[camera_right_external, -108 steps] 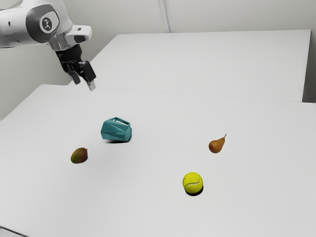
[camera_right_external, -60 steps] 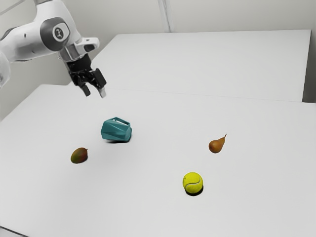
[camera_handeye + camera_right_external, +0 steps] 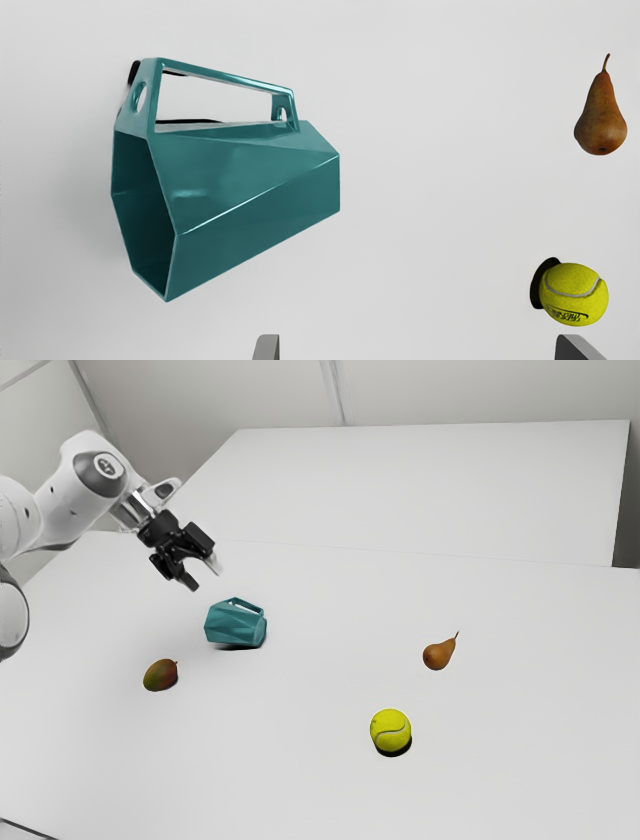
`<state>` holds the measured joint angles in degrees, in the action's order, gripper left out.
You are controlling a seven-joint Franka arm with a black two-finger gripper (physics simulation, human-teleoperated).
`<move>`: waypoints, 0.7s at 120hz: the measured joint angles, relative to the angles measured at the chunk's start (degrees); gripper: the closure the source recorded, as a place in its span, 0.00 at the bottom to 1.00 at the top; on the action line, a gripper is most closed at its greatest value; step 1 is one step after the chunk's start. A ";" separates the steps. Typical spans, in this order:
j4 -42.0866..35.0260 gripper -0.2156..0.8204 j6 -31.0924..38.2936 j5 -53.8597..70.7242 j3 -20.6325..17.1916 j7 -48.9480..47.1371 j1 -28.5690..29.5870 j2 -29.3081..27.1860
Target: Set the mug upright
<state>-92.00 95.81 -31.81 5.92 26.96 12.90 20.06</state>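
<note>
So there's a white table (image 3: 300,780) with some fruit on it. The mango (image 3: 160,675), green going red with a stubby stem, is the one nearest the edge on the exterior view's left. Over toward the exterior view's right, a brownish bosc pear (image 3: 436,656) is lying down, stem angled toward the far edge. The yellow tennis ball (image 3: 390,730) sits farther from that edge than the pear, pale curved seam, dark lettering, black shadow tucked against it.
</note>
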 joint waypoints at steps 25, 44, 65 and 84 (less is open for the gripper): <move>4.53 0.21 -0.72 -3.63 -0.11 3.43 2.84 5.63; 5.01 0.21 -1.11 -5.81 -0.12 5.74 4.74 8.35; 5.07 0.21 -1.18 -6.92 -0.12 8.01 6.12 9.91; 5.05 0.21 -0.98 -9.05 -0.15 9.88 6.29 12.05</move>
<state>-86.95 94.84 -40.86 5.77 36.84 19.19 32.11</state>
